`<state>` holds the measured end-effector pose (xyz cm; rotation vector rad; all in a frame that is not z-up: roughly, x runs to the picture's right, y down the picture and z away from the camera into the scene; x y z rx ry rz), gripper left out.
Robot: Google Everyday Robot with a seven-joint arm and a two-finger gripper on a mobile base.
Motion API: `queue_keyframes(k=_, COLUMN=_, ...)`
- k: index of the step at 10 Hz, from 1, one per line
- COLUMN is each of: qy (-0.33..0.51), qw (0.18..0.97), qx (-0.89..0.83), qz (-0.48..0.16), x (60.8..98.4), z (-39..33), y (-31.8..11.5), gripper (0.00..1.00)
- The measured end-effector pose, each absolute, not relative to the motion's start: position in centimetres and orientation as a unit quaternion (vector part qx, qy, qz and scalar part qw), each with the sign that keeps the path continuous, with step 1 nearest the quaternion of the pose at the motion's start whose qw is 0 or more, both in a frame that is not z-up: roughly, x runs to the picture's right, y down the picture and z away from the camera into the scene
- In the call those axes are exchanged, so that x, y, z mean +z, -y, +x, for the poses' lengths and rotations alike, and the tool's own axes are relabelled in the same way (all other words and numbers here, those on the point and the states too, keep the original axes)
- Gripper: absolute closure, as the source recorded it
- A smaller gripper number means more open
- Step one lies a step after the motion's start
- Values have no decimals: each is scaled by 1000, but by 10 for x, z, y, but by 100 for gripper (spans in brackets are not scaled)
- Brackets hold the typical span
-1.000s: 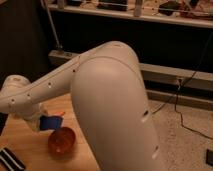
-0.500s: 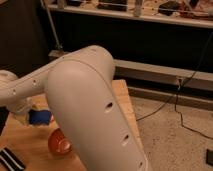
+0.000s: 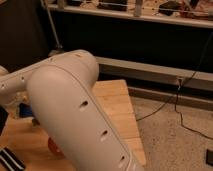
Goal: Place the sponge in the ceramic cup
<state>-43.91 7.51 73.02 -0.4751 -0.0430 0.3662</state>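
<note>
We are looking at the wooden table (image 3: 117, 100), and the big white arm (image 3: 75, 115) is covering most of its top. The thick rounded link is lying over the middle and near part of the table. A thinner link is reaching out above the table's left part.

The gripper is sitting at the end of this thinner link, above the left side of the table, but the arm is hiding it from us almost completely. Its fingers are standing partly closed.

Just under the thin link, over the left part of the table, a small piece of the dark blue sponge (image 3: 23, 109) is showing. It is up off the wood, but we cannot tell whether the fingers are pressing on it.

A thin orange-red edge of a bowl (image 3: 51, 145) is peeping out from under the thick link, on the near left part of the table. A black-and-white striped cloth (image 3: 10, 161) is lying at the table's near left corner.

Behind the far edge of the table a long dark shelf unit (image 3: 150, 50) is standing. To the right of the table the speckled floor (image 3: 170, 145) is showing, and a black cable (image 3: 175, 106) is running across it.
</note>
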Motion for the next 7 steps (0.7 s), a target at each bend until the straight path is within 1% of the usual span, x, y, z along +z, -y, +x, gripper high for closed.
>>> queue_keyframes(k=3, qy=42, qw=952, qx=211, qz=-216, x=736, z=-468, y=-44, gripper=77)
queue_keyframes(k=7, qy=52, qw=951, qx=225, qz=-205, x=750, z=-496, y=-33, gripper=77)
